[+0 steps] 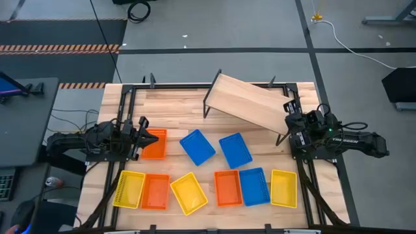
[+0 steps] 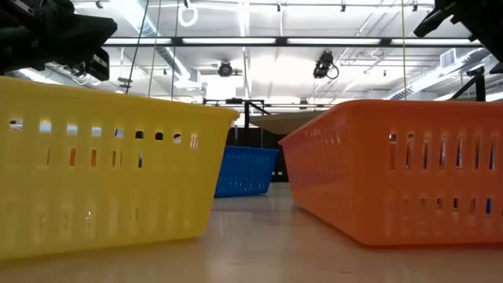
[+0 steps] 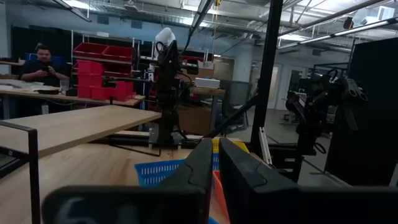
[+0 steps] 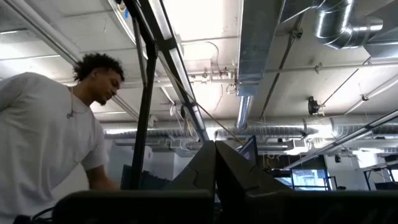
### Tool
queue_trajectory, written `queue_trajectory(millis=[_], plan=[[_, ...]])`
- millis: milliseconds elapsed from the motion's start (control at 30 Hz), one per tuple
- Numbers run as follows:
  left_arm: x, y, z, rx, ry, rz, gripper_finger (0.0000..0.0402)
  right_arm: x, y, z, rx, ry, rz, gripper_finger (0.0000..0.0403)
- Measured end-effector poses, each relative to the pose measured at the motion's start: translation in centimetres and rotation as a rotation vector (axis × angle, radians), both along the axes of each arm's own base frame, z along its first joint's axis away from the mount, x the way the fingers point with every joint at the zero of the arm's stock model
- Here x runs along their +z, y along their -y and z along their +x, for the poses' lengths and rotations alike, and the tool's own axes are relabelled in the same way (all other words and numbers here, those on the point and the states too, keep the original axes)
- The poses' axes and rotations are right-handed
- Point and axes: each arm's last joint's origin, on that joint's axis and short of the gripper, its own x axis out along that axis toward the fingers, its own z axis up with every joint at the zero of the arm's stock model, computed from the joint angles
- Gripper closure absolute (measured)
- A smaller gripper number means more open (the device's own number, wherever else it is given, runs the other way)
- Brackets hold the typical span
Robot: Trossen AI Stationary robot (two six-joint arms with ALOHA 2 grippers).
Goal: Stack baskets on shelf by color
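Nearest the low camera, you had a yellow basket [image 2: 102, 169] and an orange basket [image 2: 401, 169] in the front row; the one that mattered was the orange basket [image 1: 155, 143] lying directly ahead of your left gripper [image 1: 145, 138], its long axis crosswise to the fingers' reach and its near rim behind their tips. Both grippers had their fingers closed narrow on nothing, the right gripper [image 1: 290, 122] waiting at the lower end of the shelf [image 1: 250, 102]. That shelf sat well beyond the left gripper, skewed, its length running diagonally across the table, so you would have judged the left arm the nearer for this basket.

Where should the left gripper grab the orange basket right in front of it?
Probably the orange basket by its near long rim, the left gripper coming from above: it lies open side up, its thin mesh wall suits a pinch, and that rim sits under the gripper.
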Motion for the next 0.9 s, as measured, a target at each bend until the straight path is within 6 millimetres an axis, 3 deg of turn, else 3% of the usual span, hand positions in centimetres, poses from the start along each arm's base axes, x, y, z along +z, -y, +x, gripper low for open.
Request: queue_trajectory(millis=[900], plan=[[0.0, 0.0, 0.0, 0.0, 0.0, 0.0, 0.0371, 0.0, 0.0, 0.0, 0.0, 0.0, 0.0, 0.0391]])
